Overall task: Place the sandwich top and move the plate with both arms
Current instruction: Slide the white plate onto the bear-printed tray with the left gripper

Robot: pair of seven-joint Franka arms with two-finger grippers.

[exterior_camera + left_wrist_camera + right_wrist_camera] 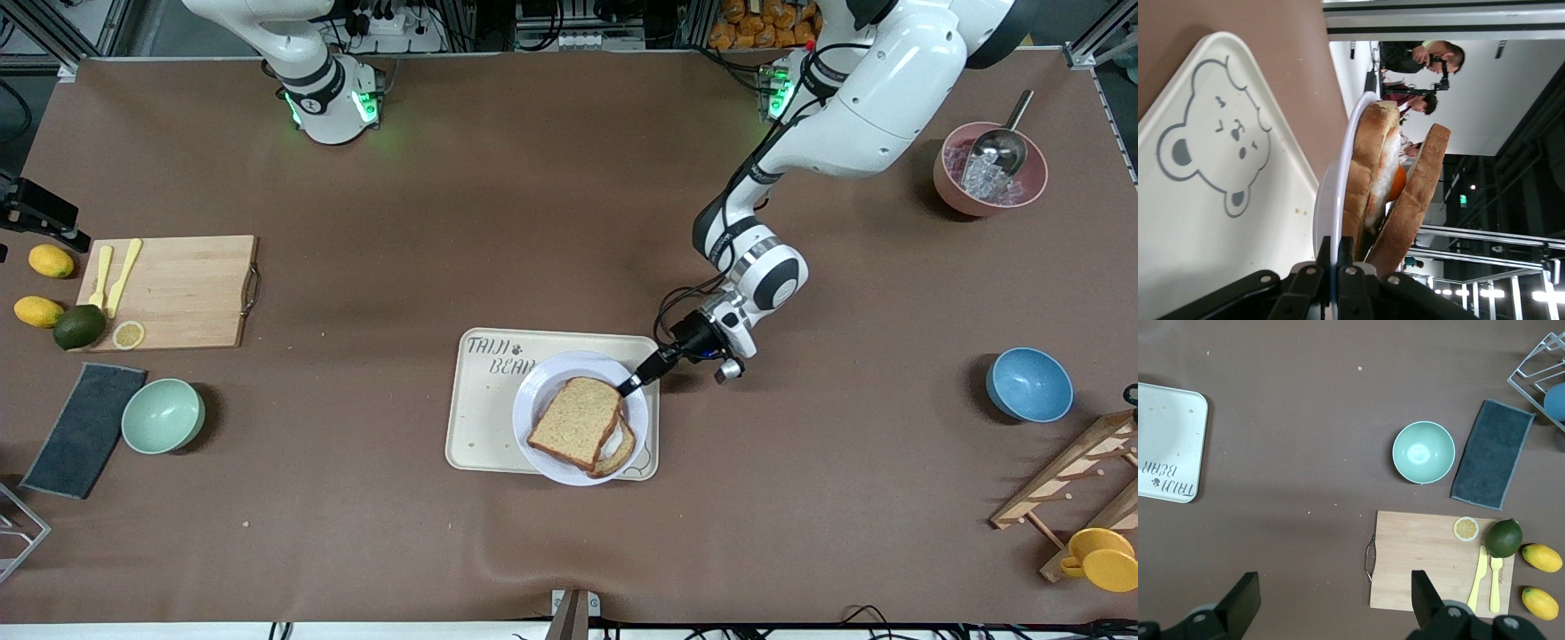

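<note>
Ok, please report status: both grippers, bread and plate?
Left gripper shut on plate rim. Right gripper open, waiting above the table. Sandwich top on the egg toast, plate held above bear tray.

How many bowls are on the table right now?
3: a mint bowl beside the grey cloth, a blue bowl near the wooden rack, and a pink bowl of ice with a scoop at the left arm's end.

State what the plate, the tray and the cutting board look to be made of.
Plate: likely glazed ceramic or melamine; pale, smooth, thin rim.
Tray: probably matte plastic; cream, rounded corners, printed bear.
Cutting board: wood or bamboo; visible grain, metal handle.
</note>
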